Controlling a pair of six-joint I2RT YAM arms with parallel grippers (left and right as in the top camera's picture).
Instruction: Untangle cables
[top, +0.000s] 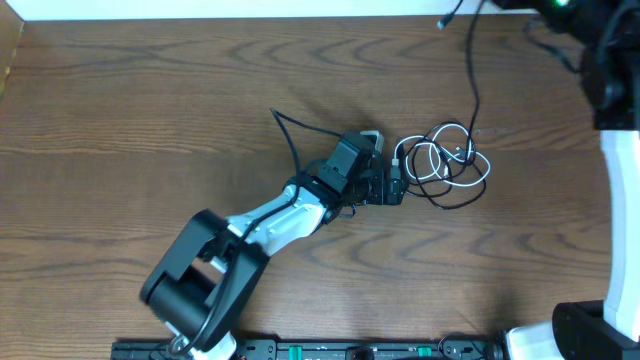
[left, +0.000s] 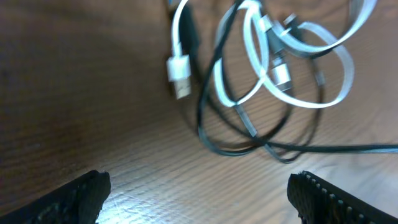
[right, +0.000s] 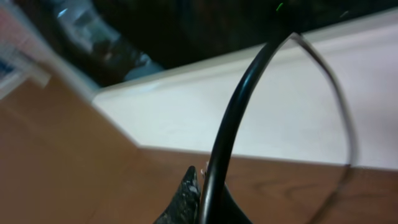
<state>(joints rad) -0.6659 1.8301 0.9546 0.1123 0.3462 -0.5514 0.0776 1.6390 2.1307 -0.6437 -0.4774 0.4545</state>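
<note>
left jaws: wide apart and holding nothing. in the left wrist view the two dark ribbed fingertips (left: 79, 198) sit at the bottom corners of the frame, with bare wood-grain counter (left: 74, 93) between them.

just beyond the fingertips lie the cables, looped together in one loose knot near the middle of the counter, a little to the right in the overhead view. the white cable (left: 176, 34) ends in a flat white usb plug (left: 179, 74) that lies free at the near left of the knot. its flat white loops cross over and under the rounder loops of the black cable (left: 200, 121). a silvery plug (left: 280, 71) rests inside the loops. from above, a thin black strand (top: 474, 85) runs from the knot toward the far edge of the counter; it is probably the black cable's long end.

right jaws: pressed together and seemingly gripping the black cable's long end, with a dark finger (right: 188, 194) low in the right wrist view. a thick black cable arcs in front of the camera. the right arm (top: 608, 60) is at the far right corner, well apart from the knot.

step in hand, as a judgement: the left arm (top: 290, 215) is lined up for a grasp and nothing is separated yet. the next move calls for a short advance, then closing on one strand only. the free white plug end looks easiest, with the other cable held.

no brand, label or writing can be read.
</note>
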